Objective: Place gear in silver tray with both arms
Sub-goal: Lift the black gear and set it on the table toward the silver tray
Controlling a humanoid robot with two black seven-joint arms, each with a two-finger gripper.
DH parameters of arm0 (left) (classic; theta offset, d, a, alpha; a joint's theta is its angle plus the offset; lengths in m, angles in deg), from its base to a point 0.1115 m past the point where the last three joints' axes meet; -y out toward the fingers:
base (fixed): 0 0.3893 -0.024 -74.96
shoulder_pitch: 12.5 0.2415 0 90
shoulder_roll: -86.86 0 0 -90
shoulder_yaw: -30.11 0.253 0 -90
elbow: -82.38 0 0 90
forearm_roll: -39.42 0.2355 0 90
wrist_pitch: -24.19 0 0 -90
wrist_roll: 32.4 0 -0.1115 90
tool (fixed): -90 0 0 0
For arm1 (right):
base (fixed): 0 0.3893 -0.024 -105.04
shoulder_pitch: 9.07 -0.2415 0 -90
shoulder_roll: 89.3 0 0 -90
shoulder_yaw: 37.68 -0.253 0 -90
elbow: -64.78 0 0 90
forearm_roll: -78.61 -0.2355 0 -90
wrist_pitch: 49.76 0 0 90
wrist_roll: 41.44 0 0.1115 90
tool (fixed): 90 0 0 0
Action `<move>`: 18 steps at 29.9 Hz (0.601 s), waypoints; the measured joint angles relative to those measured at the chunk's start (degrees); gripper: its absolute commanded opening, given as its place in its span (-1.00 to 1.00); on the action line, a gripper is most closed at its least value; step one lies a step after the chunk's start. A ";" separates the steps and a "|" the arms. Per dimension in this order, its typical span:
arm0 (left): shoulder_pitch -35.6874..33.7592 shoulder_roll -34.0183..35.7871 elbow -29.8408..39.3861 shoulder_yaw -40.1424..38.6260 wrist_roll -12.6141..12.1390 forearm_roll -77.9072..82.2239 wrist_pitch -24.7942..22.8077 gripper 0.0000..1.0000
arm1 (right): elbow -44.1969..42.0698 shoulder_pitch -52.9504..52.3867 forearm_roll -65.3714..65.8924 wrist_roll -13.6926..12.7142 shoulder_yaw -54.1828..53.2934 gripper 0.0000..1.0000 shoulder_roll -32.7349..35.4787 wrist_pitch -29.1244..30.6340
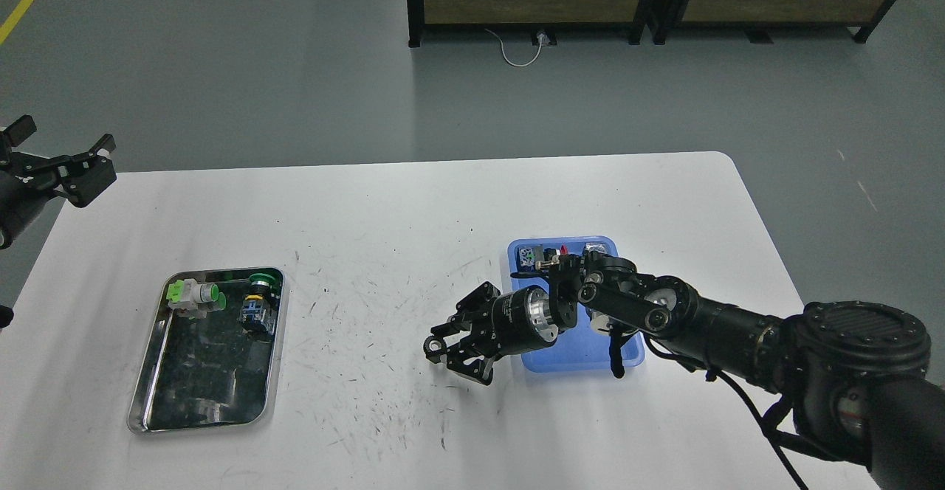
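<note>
While my right arm reaches across the white rounded-corner table [413, 202], its black two-finger right claw [452, 348] sits low over the scratched middle of the tabletop, just off the left edge of the blue plastic tray [583, 357]. Between its fingertips I can see a small dark ring-shaped gear [433, 345], and the fingers look clenched on it. The silver wrist ring [537, 316] behind the claw overlaps the blue tray's left rim in my view.

That blue tray lies toward the right side of the table, and the arm covers most of it. At its far end I can make out a red-capped push-button switch [550, 255] and a small grey metal block [595, 248].

The shiny rectangular silver tray [140, 390] with the raised rim lies near the left edge of the table, well apart from the claw and the gear. In its far half lie a white-and-green switch part [192, 294] and a green-capped push-button switch with a blue-and-black body [258, 299]; the near half shows only its dark mirror-like bottom.

My black two-finger left claw [63, 167] hangs off the table's far left corner, over the grey floor. Its fingers are spread apart and it carries nothing.
</note>
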 measured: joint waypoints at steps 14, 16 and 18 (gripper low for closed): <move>-0.03 -0.13 0.68 0.00 -0.15 0.00 0.54 1.00 | -4.69 -0.77 -0.25 0.39 1.69 -0.02 -2.43 0.00; 0.01 -0.13 0.69 0.00 -0.06 0.00 0.56 1.00 | -4.87 -0.77 -0.29 0.54 1.63 -0.02 -2.43 0.00; 0.03 -0.13 0.70 0.00 -0.03 0.00 0.56 1.00 | -4.93 -0.77 -0.32 0.66 1.52 -0.01 -2.43 0.00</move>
